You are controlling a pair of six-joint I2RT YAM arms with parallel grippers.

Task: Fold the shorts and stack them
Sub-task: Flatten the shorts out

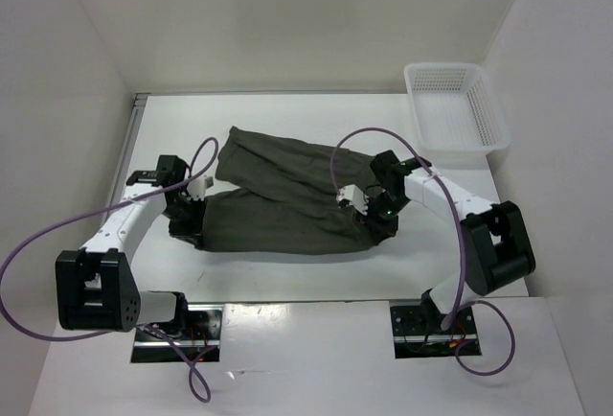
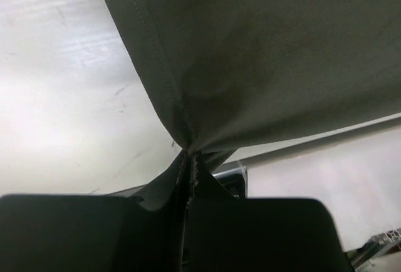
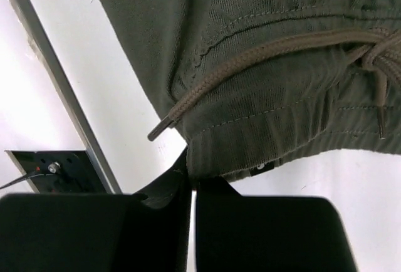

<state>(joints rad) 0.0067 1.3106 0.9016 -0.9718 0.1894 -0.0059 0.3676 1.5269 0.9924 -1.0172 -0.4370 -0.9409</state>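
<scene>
The dark olive-green shorts (image 1: 283, 200) lie across the middle of the white table, one leg running to the far left, the other towards the near left. My left gripper (image 1: 189, 213) is shut on the hem corner of the near leg; the pinched cloth (image 2: 250, 52) fans out from the jaws in the left wrist view. My right gripper (image 1: 375, 215) is shut on the waistband corner at the right end; the right wrist view shows the waistband (image 3: 276, 121) and its brown drawstring (image 3: 250, 65).
A white mesh basket (image 1: 456, 109) stands at the far right corner. White walls close in the table on the left, back and right. The table's near edge (image 1: 306, 299) runs just in front of the shorts.
</scene>
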